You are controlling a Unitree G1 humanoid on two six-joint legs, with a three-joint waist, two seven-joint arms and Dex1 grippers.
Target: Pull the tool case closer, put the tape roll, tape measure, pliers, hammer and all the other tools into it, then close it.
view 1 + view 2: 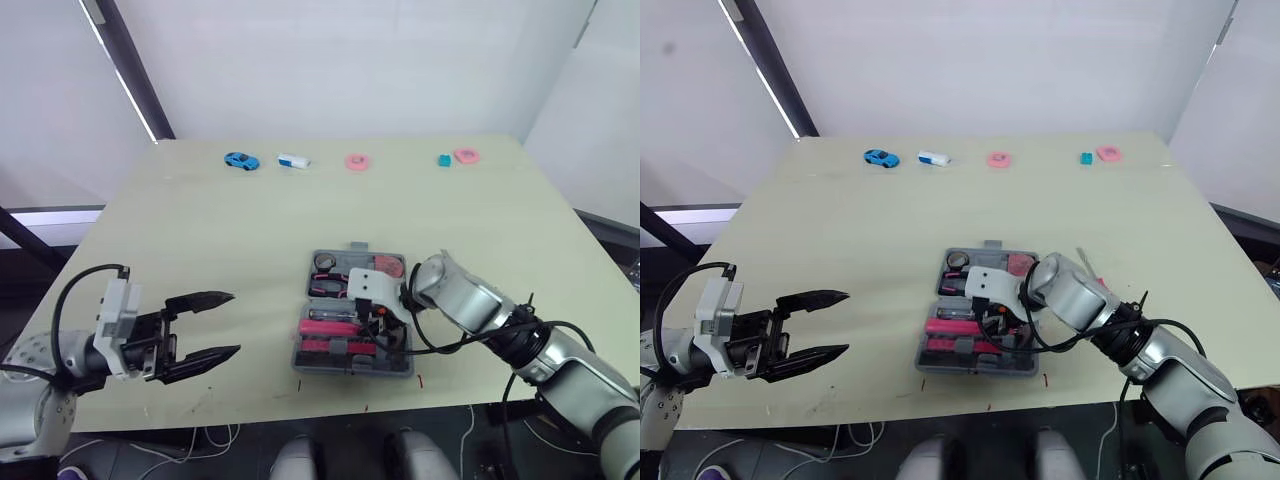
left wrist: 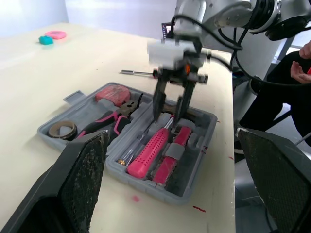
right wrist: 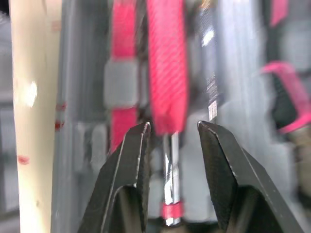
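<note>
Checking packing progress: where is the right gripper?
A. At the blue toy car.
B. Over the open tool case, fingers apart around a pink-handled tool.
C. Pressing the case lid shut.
B: the right gripper hangs over the open tool case, its fingers apart on either side of the pink-handled tool.

tool case: on the table, near its front edge, right of centre
case, far half: tape roll left, tape measure right, pliers before them
case, near half: handled tools side by side
left gripper: left of case, well apart
table, far edge: toy car
</note>
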